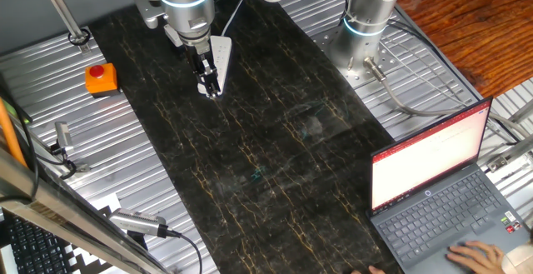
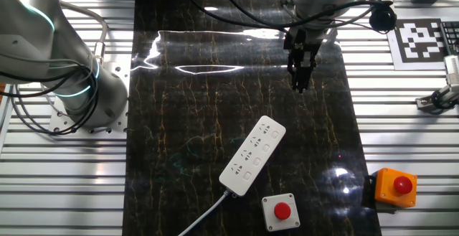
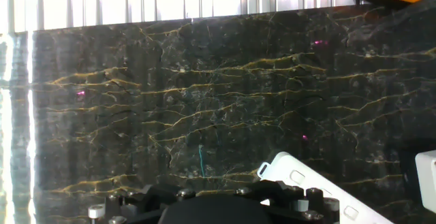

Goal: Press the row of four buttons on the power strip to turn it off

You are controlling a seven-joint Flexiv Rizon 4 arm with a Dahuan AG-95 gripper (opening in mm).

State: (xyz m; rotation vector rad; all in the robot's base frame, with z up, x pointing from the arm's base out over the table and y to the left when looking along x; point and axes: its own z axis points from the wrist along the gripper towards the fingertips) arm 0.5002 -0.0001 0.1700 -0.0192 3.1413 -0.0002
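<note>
The power strip [image 2: 251,157] is a white bar lying diagonally on the dark marble mat, with its cable [image 2: 204,216] running off the near end. The row of four buttons [image 2: 261,154] lines its right side. My gripper [image 2: 300,85] hangs over the mat beyond the strip's far end, apart from it, and its dark fingers meet in one tip with nothing held. In one fixed view the gripper [image 1: 211,89] stands in front of the strip [image 1: 222,51]. The hand view shows the strip's end [image 3: 300,176] at lower right, and the fingertips are out of sight there.
A small white box with a red button [image 2: 279,211] sits next to the strip's cable end. An orange box with a red button [image 2: 394,186] stands off the mat. A second arm's base [image 2: 79,85], an open laptop [image 1: 441,182] and ribbed metal table surround the mat.
</note>
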